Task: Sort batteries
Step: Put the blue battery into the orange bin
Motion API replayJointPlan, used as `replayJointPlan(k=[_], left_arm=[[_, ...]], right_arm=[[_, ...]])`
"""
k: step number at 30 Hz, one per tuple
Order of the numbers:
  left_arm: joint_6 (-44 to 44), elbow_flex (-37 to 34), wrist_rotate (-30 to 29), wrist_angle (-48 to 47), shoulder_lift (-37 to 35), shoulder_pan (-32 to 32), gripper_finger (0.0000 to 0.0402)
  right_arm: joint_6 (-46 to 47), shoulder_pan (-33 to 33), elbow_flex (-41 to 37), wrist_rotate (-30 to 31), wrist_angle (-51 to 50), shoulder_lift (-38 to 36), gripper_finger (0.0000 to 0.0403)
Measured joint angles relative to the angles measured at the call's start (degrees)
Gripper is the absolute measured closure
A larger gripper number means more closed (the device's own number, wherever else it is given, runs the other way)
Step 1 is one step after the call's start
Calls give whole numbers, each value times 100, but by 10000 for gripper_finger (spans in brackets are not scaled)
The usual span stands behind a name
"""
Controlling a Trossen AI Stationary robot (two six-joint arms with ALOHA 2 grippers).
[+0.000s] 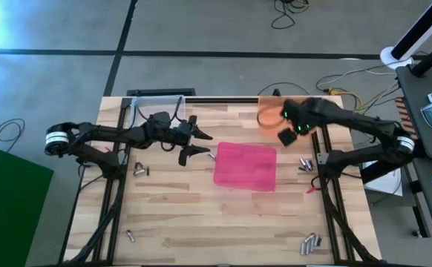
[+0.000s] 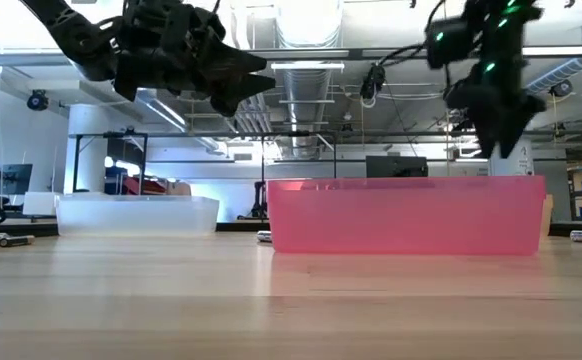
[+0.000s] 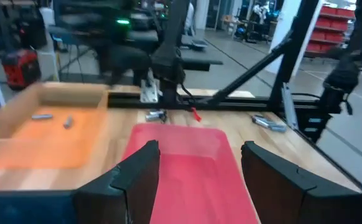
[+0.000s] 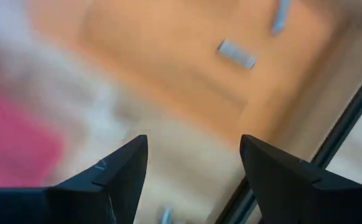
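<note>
Small silvery batteries lie scattered on the wooden table: left (image 1: 140, 170), near left (image 1: 130, 236), near right (image 1: 310, 242) and right (image 1: 305, 163). Two more batteries (image 3: 41, 116) (image 4: 236, 54) lie in the orange tray (image 1: 269, 113) at the far right. A pink tray (image 1: 246, 165) stands in the middle. My left gripper (image 1: 200, 143) (image 3: 199, 149) hovers open above the pink tray's left edge. My right gripper (image 1: 287, 133) (image 4: 193, 142) hangs open beside the orange tray, raised off the table. Neither holds anything.
A clear tray (image 1: 156, 104) (image 2: 136, 213) stands at the far left corner. A black frame rail (image 3: 231, 99) runs along the table's sides. Bare wood lies in front of the pink tray toward the near edge.
</note>
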Motion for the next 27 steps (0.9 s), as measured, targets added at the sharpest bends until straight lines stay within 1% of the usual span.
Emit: replayJointPlan(k=[3,6,9,13,15,18,21,24,25,27], left_arm=[[-70,1,-9,404,88,-20,198],[-183,4,-13,617,106,-111,198],[-195,4,-9,800,109,-277,198],[-195,7,-5,1098,109,-496,198],[-226,7,-6,1287,109,-598,198],[-329,7,-7,1576,109,-787,198],[-443,7,-4,1846,111,-991,198],[-549,9,-4,2000,111,-1172,198],[-568,9,-4,2009,111,-1229,198],[-541,9,-4,2016,111,-1336,198]], right_arm=[[893,915,-188,-181,-350,-373,161],[1737,1885,-376,-406,-417,-632,166],[2888,3174,-411,-282,-293,-693,173],[4785,5012,-353,-111,-58,-461,185],[5724,5790,-281,-124,14,-223,188],[6934,6791,-74,-161,17,218,185],[7968,7571,229,-155,266,666,178],[8826,8087,590,-166,548,1162,170],[9096,8216,710,-226,609,1349,168],[9531,8395,982,-552,624,1751,167]])
